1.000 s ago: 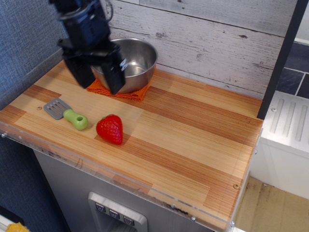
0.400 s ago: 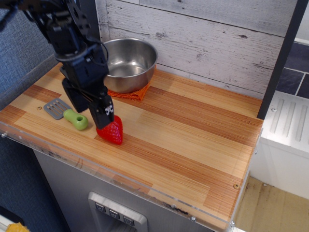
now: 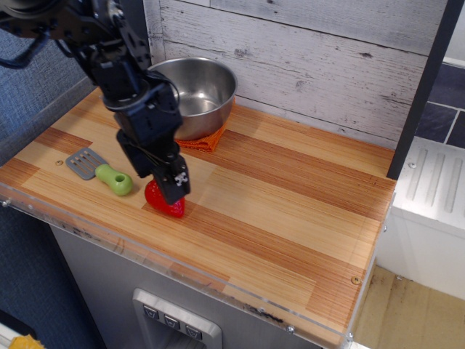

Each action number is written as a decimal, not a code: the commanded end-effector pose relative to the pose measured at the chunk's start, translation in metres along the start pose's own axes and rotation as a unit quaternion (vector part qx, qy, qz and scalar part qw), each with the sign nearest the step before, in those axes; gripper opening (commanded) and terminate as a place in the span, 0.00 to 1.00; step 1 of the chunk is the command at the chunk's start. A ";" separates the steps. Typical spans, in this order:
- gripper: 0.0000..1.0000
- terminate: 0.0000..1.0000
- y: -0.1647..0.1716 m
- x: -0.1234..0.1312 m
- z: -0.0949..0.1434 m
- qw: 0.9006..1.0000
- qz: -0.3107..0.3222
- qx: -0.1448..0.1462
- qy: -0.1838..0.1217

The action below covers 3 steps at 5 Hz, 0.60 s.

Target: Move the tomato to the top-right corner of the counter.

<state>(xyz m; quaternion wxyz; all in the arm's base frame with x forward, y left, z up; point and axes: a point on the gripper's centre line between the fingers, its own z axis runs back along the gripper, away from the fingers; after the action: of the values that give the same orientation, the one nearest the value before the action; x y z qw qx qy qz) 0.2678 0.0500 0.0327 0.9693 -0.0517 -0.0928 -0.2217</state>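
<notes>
The tomato (image 3: 161,205) is a small glossy red toy fruit lying on the front-left part of the wooden counter (image 3: 290,211). Most of it is hidden by my gripper (image 3: 158,183), which has come down over it from above. The black fingers stand apart, one on each side of the tomato, so the gripper looks open around it. The tomato's green leaf cap is hidden. The tomato rests on the wood.
A steel bowl (image 3: 200,91) sits on an orange cloth (image 3: 202,141) at the back left, behind my arm. A green-handled spatula (image 3: 100,172) lies just left of the tomato. A white plank wall runs along the back. A clear plastic rim (image 3: 240,298) edges the counter's front.
My gripper has moved from in front of the bowl almost straight down. It now sits over the tomato with its fingers straddling it. The tomato has not moved.
</notes>
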 end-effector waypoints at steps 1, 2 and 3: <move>1.00 0.00 0.002 0.002 -0.009 1.000 -0.016 -0.007 0.009; 0.00 0.00 0.005 0.002 -0.010 1.000 -0.009 0.000 0.019; 0.00 0.00 0.006 0.001 -0.009 1.000 -0.007 0.002 0.020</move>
<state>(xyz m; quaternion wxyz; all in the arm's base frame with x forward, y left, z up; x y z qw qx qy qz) 0.2654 0.0450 0.0163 0.9708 -0.0546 -0.0573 -0.2265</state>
